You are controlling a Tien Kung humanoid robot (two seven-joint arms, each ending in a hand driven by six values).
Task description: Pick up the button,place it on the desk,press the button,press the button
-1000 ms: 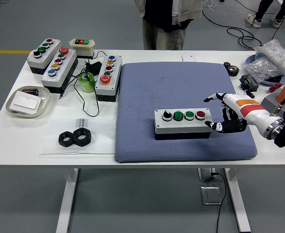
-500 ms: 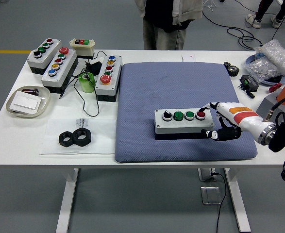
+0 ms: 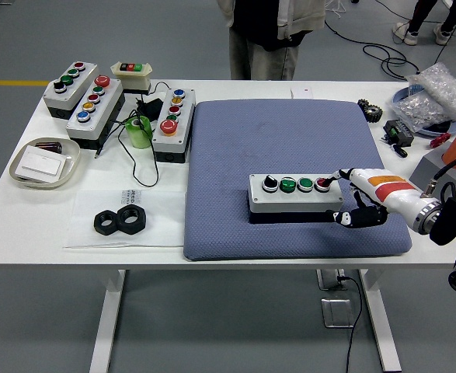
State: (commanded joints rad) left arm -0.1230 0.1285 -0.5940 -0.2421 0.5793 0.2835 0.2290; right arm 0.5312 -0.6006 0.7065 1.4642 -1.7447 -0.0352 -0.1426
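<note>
Right hand [image 3: 357, 197] fingertip on red btn [image 3: 321, 183] of button box [image 3: 294, 194].

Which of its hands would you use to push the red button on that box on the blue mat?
The right hand. Its fingertip is already at the red button of the button box on the blue mat. No left hand shows anywhere.
</note>
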